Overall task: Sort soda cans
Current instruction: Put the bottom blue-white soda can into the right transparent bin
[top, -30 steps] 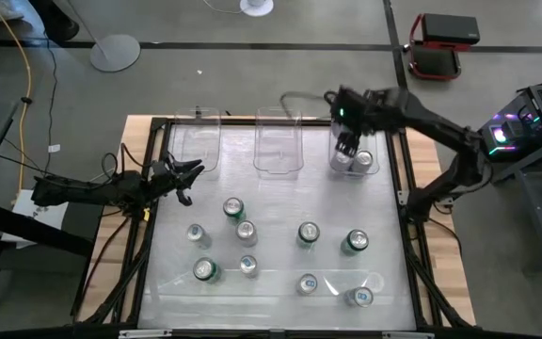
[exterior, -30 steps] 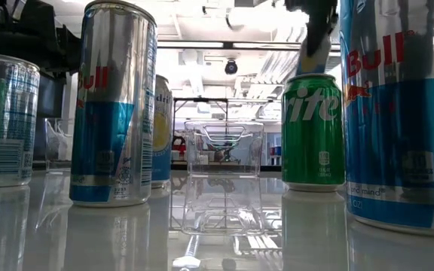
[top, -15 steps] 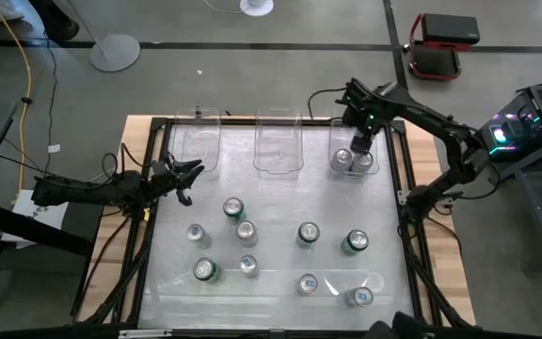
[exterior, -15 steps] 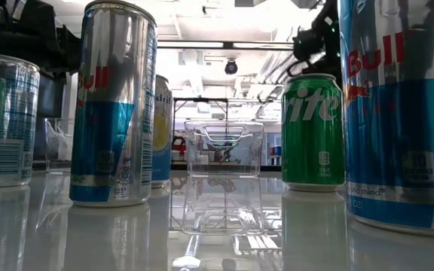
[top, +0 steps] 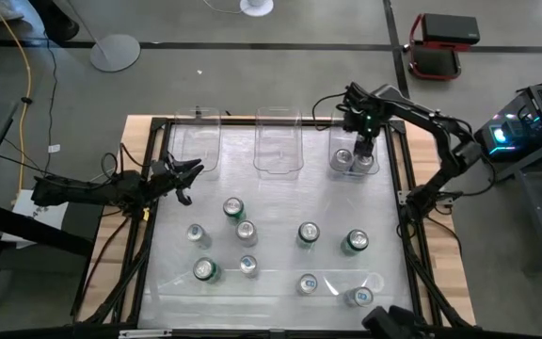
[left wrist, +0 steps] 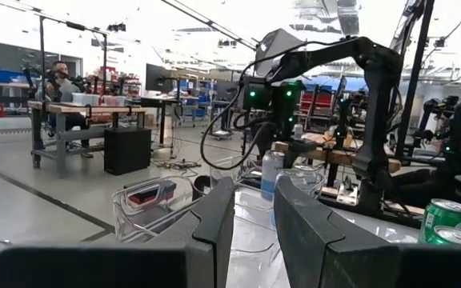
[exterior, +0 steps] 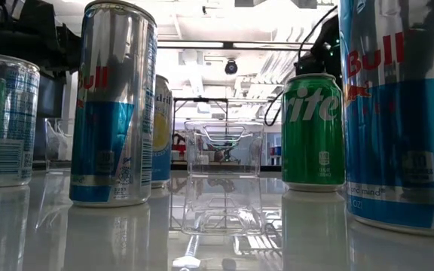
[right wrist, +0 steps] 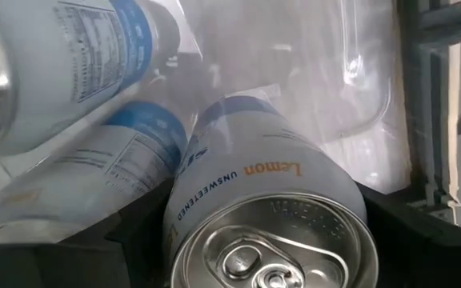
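Observation:
Several soda cans (top: 245,231), green or silver with blue, stand upright on the white table top (top: 280,202). My right gripper (top: 364,149) points down into the clear bin at the far right (top: 335,141) and is shut on a silver-and-blue can marked Lemon (right wrist: 266,216). Two more silver-and-blue cans (right wrist: 94,172) are beside it in that bin, and two can tops (top: 343,158) show there from above. My left gripper (top: 192,172) waits over the table's left edge, its fingers (left wrist: 214,232) a little apart and empty. My right gripper has the Lemon can between its two fingers (right wrist: 134,240), which sit on opposite sides of the body near the top rim (right wrist: 184,232). The fingers come from above and run along the can. The can is upright inside the bin; its bottom is hidden.
Two other clear bins, left (top: 196,141) and middle (top: 278,141), stand along the far edge. A dark frame (top: 405,188) borders the table. In the low view a green can (exterior: 313,132) and tall blue-silver cans (exterior: 115,105) stand in front of the middle bin (exterior: 224,148).
My right gripper has come down into the far right bin with the Lemon can, shifting a little toward the table's right edge while its wrist rolled. The arm has stayed over that bin.

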Controlling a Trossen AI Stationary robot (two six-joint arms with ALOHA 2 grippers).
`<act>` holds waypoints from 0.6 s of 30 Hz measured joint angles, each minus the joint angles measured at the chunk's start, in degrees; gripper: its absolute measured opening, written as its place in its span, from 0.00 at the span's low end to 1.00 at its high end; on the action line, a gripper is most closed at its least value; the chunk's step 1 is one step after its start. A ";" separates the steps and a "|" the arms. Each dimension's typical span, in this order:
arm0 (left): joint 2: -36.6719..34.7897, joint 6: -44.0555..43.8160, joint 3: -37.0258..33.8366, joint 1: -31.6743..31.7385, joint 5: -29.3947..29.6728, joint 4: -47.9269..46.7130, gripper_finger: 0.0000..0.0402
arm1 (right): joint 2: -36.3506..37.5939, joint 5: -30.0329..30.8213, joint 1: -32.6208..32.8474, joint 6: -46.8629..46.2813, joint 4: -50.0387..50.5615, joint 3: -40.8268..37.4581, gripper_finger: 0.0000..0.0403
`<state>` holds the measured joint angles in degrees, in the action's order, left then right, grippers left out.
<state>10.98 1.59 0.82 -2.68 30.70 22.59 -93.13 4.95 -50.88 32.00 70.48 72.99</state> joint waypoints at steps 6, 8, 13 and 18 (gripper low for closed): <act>0.00 0.00 0.00 0.00 0.00 -0.04 0.19 | -3.02 -0.46 -0.70 0.05 -0.18 0.01 0.73; 0.00 0.00 0.00 0.02 0.00 -0.09 0.19 | -3.83 -0.18 -0.74 -0.35 0.11 0.10 0.76; 0.01 0.00 0.00 0.02 -0.01 -0.33 0.19 | -4.61 0.37 -0.78 -1.04 0.91 0.13 0.80; 0.02 0.04 0.00 0.02 -0.02 -0.33 0.19 | -4.76 0.56 -0.88 -0.60 1.16 0.02 0.82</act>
<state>11.00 1.63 0.82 -2.66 30.68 22.26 -97.89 5.51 -51.76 31.40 71.64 73.01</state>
